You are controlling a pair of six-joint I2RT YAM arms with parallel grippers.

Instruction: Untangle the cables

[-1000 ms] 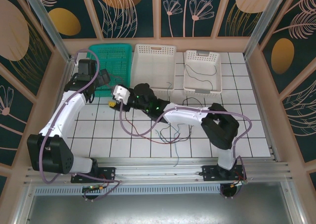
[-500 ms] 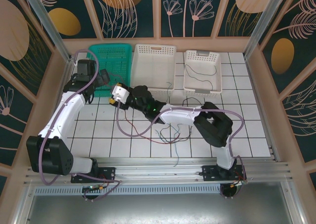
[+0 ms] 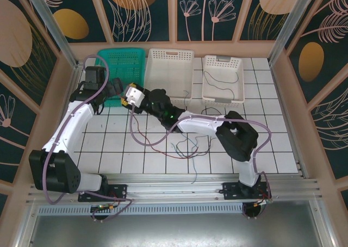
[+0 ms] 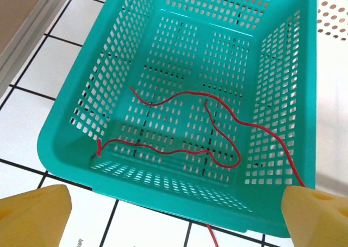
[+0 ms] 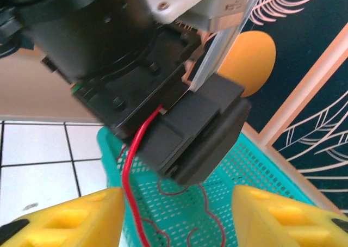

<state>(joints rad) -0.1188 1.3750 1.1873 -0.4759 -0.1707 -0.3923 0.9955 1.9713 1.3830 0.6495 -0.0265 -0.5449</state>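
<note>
The thing that matters here: the red cable [image 5: 125, 179] mostly lies looped in the teal basket [image 4: 163, 195] at the far left. One end spills over the right side of the basket's near rim and looks to run near-right across the tabletop [image 3: 261, 149] into the pile of cables [image 3: 187, 146] in the middle. So its long axis goes far-left to near-right.

The right gripper [image 5: 174, 220] sits just off the basket's near right corner with its fingers spread. The red strand passes between them, close to one finger, and it isn't pinched as far as I can see. The left gripper [image 4: 175, 211] hovers at the basket's near edge, spread wide, holding nothing. I'd guess the right one's better placed to grab it.
</note>
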